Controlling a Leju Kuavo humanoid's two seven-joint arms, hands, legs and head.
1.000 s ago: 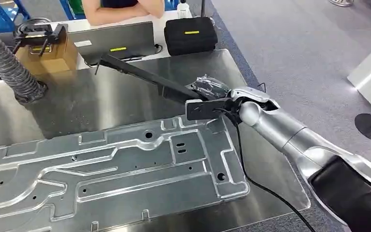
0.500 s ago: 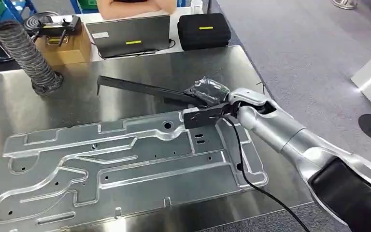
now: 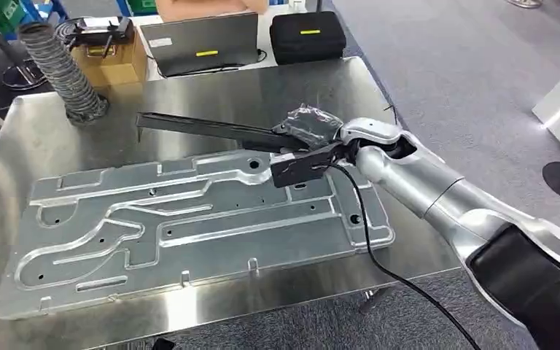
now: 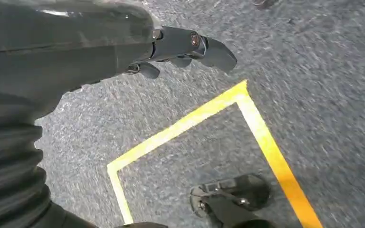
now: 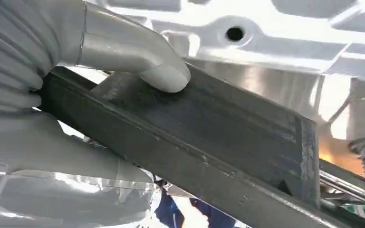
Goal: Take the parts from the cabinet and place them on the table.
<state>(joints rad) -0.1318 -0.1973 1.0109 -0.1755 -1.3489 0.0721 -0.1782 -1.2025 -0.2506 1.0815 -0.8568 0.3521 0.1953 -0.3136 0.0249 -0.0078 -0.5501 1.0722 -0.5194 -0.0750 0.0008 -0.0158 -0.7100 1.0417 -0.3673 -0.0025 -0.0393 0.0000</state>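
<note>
The right hand (image 3: 313,138) grips a long black metal bar (image 3: 211,131) low over the steel tabletop (image 3: 29,138), beyond the machined aluminium plate (image 3: 189,226); setting down remains; left hand (image 4: 185,47) hangs loose, holding nothing.

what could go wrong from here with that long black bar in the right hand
The right hand grips the long black metal bar at one end only, so its far tip could sag and scrape the steel table. Lowered carelessly, it might strike the large machined aluminium plate. The black cable draped over the plate could snag.
</note>
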